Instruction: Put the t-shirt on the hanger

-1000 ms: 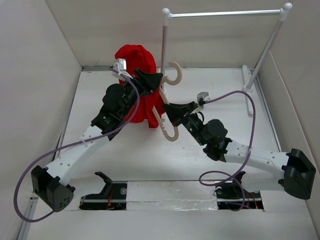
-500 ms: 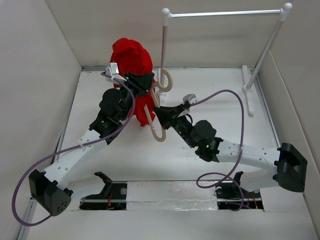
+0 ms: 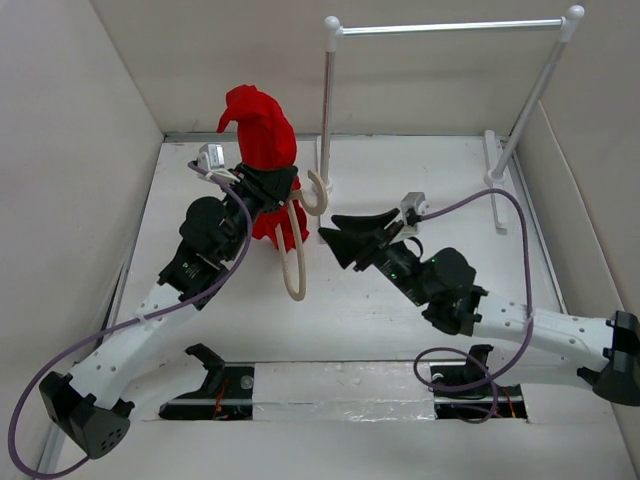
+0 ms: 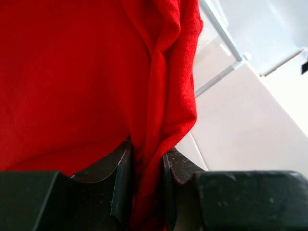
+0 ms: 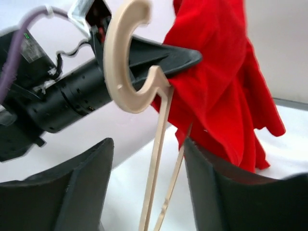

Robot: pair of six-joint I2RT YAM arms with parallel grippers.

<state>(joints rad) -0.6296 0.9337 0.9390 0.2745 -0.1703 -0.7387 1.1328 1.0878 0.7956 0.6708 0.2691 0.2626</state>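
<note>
The red t-shirt [image 3: 262, 130] hangs bunched at the back left, held up off the table. My left gripper [image 3: 272, 186] is shut on a fold of the t-shirt [image 4: 86, 72], cloth pinched between both jaws. The beige hanger [image 3: 296, 262] dangles almost straight down from the left gripper's tip, hook [image 3: 314, 196] uppermost, its upper part against the shirt. In the right wrist view the hanger's thin bars [image 5: 159, 163] pass between the fingers of my right gripper [image 5: 149, 192], which is open and touches neither bar. From above, the right gripper [image 3: 330, 240] sits just right of the hanger.
A white rack with a silver rod [image 3: 450, 27] stands at the back right; its left post [image 3: 328, 100] rises just behind the hanger's hook. White walls close in the table on the left, back and right. Purple cables loop off both arms.
My right gripper has opened and let go of the hanger, drawing back to the right. The left arm shifted left with the shirt, and the hanger swung down to hang near vertical.
</note>
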